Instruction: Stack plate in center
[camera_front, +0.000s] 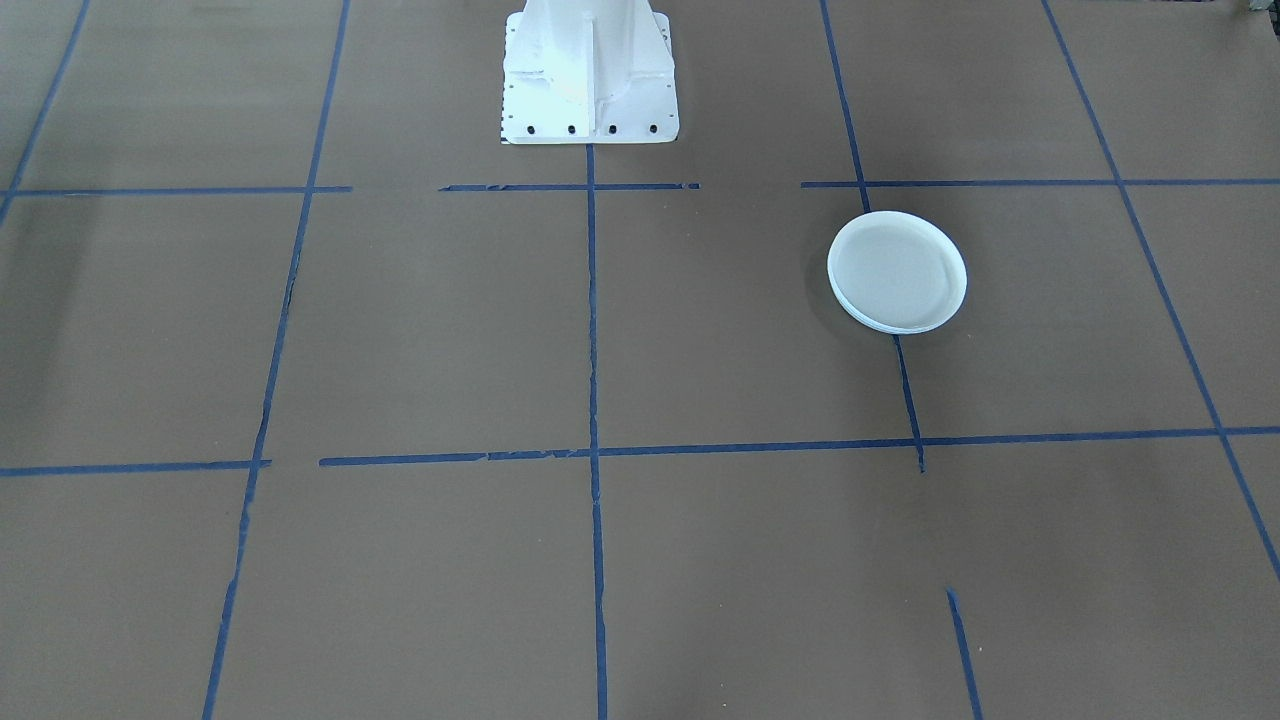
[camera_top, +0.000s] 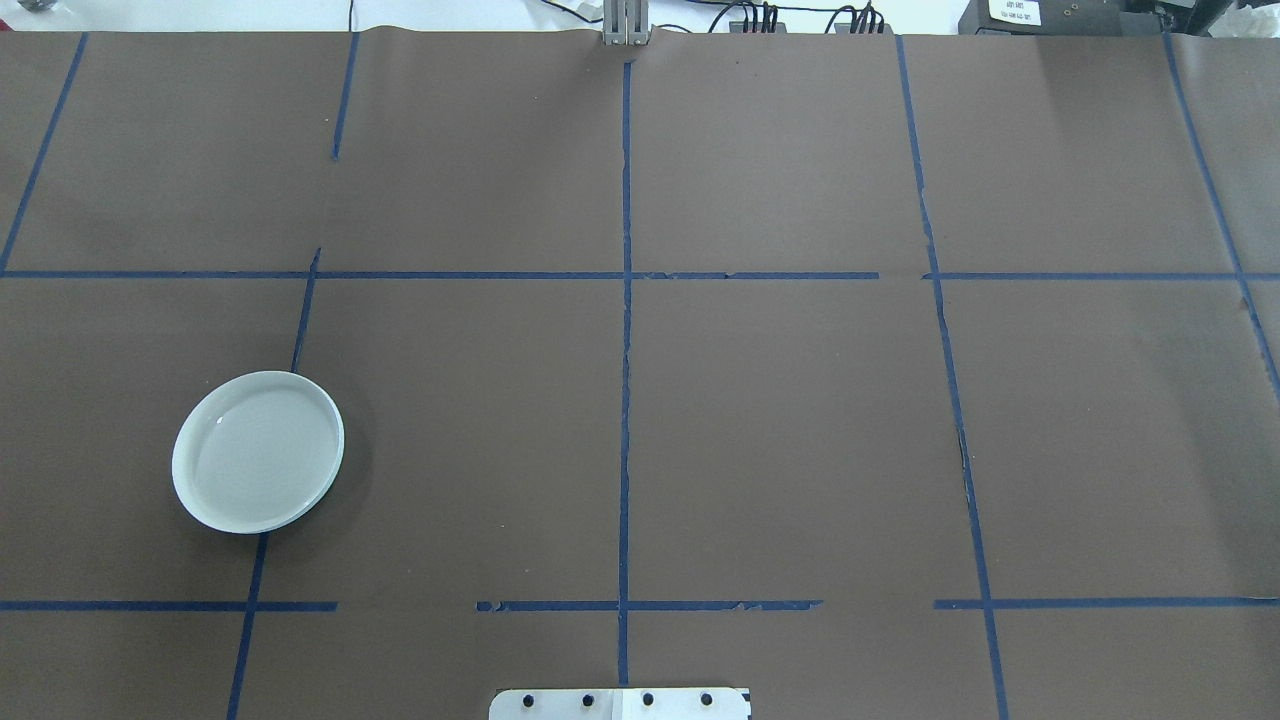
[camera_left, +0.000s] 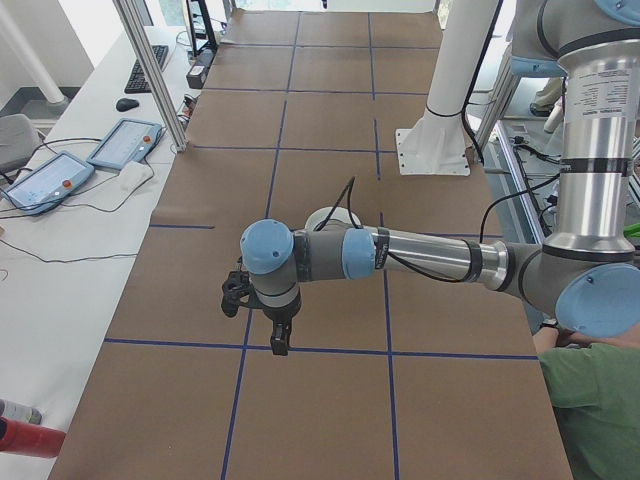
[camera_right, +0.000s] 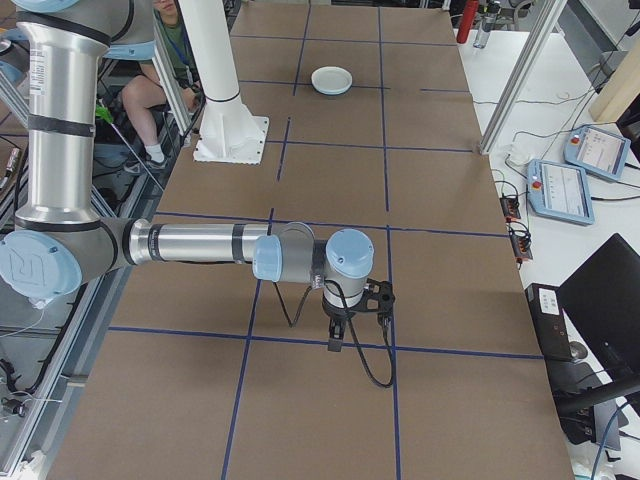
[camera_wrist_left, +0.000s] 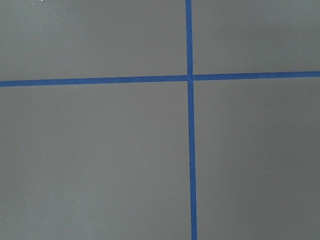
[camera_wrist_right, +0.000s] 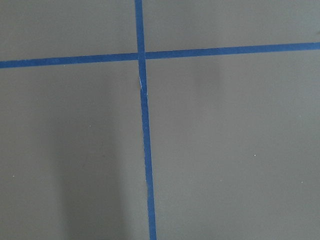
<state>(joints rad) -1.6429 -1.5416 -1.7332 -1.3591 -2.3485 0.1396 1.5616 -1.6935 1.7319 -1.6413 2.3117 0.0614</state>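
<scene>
A pale glossy plate (camera_top: 258, 452) with faint ripples lies on the brown table, on my left side, over a blue tape line. In the front-facing view this plate (camera_front: 897, 272) shows a second edge line under its near edge. I cannot tell whether that is its own side or a lower plate, or whether the center is such a lower plate. The plate (camera_right: 331, 80) is small and far in the right side view. My left gripper (camera_left: 279, 346) and right gripper (camera_right: 335, 342) hang pointing down over the table's ends, far from the plate. I cannot tell if either is open or shut. Both wrist views hold only brown table and tape.
The white robot pedestal (camera_front: 590, 80) stands at the table's middle edge. Blue tape lines (camera_top: 625, 400) divide the table into squares. Teach pendants (camera_left: 125, 143) lie on a side bench. A person in green (camera_left: 595, 400) sits close to the left arm's base.
</scene>
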